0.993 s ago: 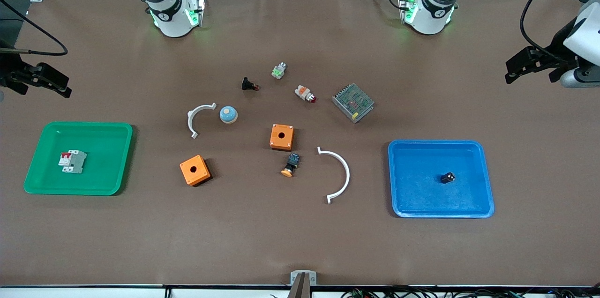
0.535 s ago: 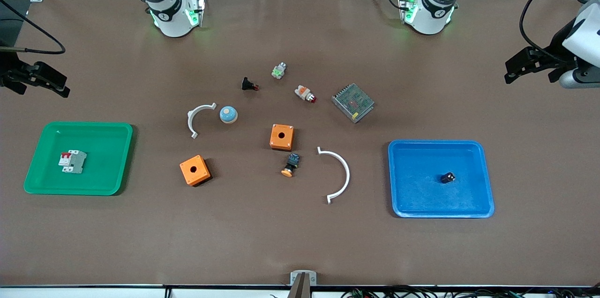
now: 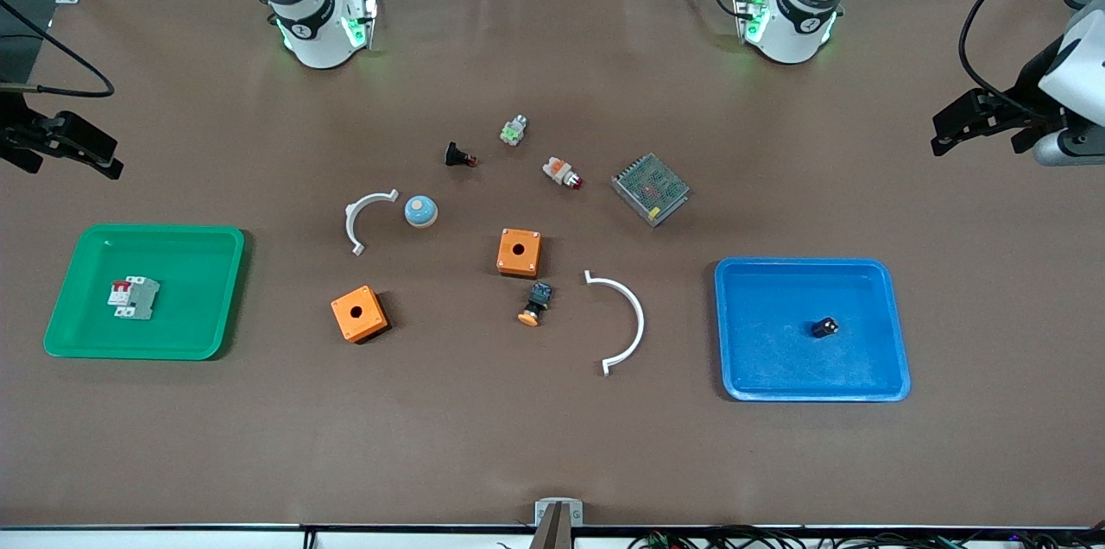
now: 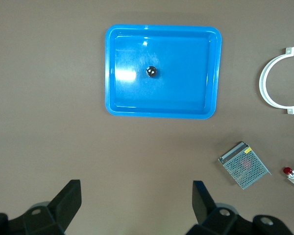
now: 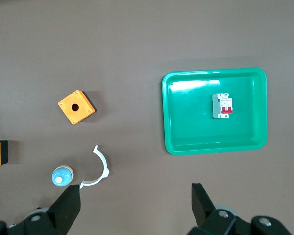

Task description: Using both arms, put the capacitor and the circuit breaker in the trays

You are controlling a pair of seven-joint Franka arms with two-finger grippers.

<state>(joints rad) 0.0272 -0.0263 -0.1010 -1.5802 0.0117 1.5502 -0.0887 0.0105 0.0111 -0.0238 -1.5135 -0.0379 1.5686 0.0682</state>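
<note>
The capacitor (image 3: 824, 327), a tiny dark stubby cylinder, lies in the blue tray (image 3: 889, 376); it also shows in the left wrist view (image 4: 151, 71). The circuit breaker (image 3: 133, 297), a white-grey block with red levers, lies in the green tray (image 3: 207, 342); it also shows in the right wrist view (image 5: 222, 105). My left gripper (image 3: 980, 119) hangs open and empty high over the table's edge at the left arm's end. My right gripper (image 3: 69, 145) hangs open and empty high over the right arm's end.
Mid-table lie two orange boxes (image 3: 519, 252) (image 3: 358, 313), two white arcs (image 3: 623, 320) (image 3: 364, 217), a blue dome (image 3: 420, 211), a metal mesh unit (image 3: 650, 188), a red-tipped lamp (image 3: 562, 173), an orange-capped pushbutton (image 3: 535, 303), a black red-tipped part (image 3: 457, 155) and a green-white part (image 3: 514, 131).
Both grippers have stayed almost still. The capacitor and the circuit breaker have not moved.
</note>
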